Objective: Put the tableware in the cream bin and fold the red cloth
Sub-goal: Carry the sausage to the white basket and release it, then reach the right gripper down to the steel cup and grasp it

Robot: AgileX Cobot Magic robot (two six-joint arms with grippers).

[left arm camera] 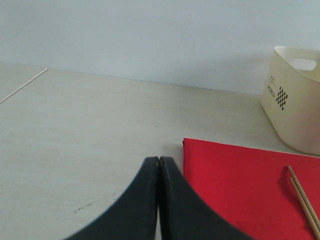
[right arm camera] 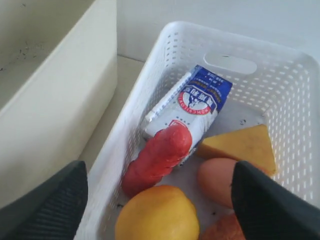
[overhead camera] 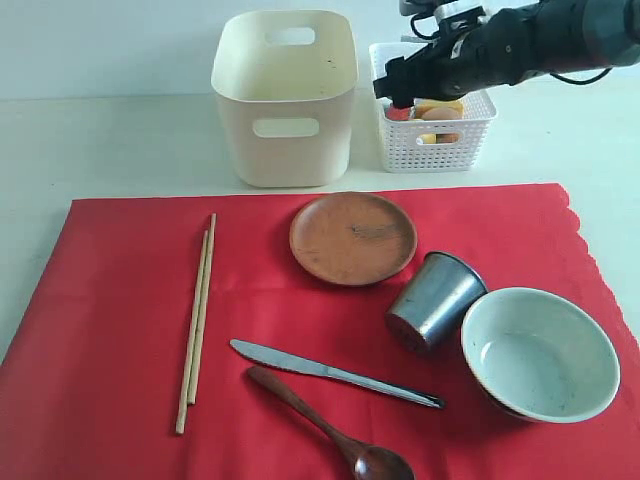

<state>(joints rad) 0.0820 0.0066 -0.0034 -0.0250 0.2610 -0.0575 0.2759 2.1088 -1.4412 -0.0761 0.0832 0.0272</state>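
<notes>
The right pincer (right arm camera: 159, 197) hangs wide open and empty over the far white basket (overhead camera: 440, 150), so I'd lift it clear of the rim before reaching for the grey cup (overhead camera: 435, 300), lying with the other 5 pieces on the red cloth (overhead camera: 120, 300), nearer than the cream bin (overhead camera: 285, 150).

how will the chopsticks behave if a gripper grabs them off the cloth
The chopsticks look thin, stiff and light, so they probably lift easily. Lying flat on the red cloth, they leave little to pinch, and fabric may bunch up. Being two separate sticks, one may roll away.
</notes>
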